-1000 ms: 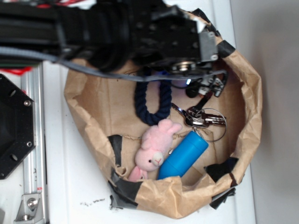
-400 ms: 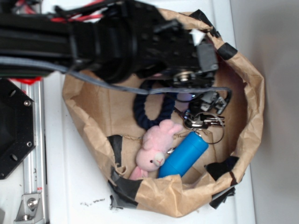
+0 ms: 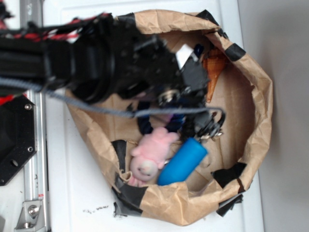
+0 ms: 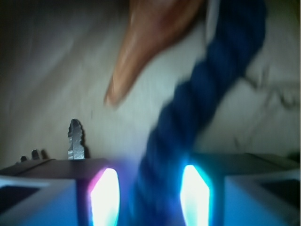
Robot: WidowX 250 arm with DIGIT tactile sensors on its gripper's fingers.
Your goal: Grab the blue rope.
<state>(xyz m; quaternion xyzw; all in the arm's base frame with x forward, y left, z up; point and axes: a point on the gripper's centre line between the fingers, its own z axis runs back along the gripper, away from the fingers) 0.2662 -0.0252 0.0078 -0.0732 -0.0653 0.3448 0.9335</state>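
Note:
The blue rope (image 4: 202,94) is a thick navy twisted cord that runs up and to the right from between my gripper's (image 4: 150,197) two glowing pads. The jaws stand close on either side of it and it looks held. In the exterior view the black arm covers most of the rope (image 3: 175,121). Only dark blue bits of it show under the gripper (image 3: 186,116), inside the brown paper bag (image 3: 256,96). The wrist view is blurred.
A pink plush (image 3: 147,154) and a smooth light-blue cylinder (image 3: 182,162) lie just below the gripper. Keys (image 3: 212,129) sit to its right, and one key tip (image 4: 75,139) shows by the left pad. An orange-brown cone (image 3: 212,72) lies at the bag's upper right.
The arm has swung left and down over the bag. The rope's loop, in plain sight before, is now mostly under the arm. The plush and the cylinder have shifted left.

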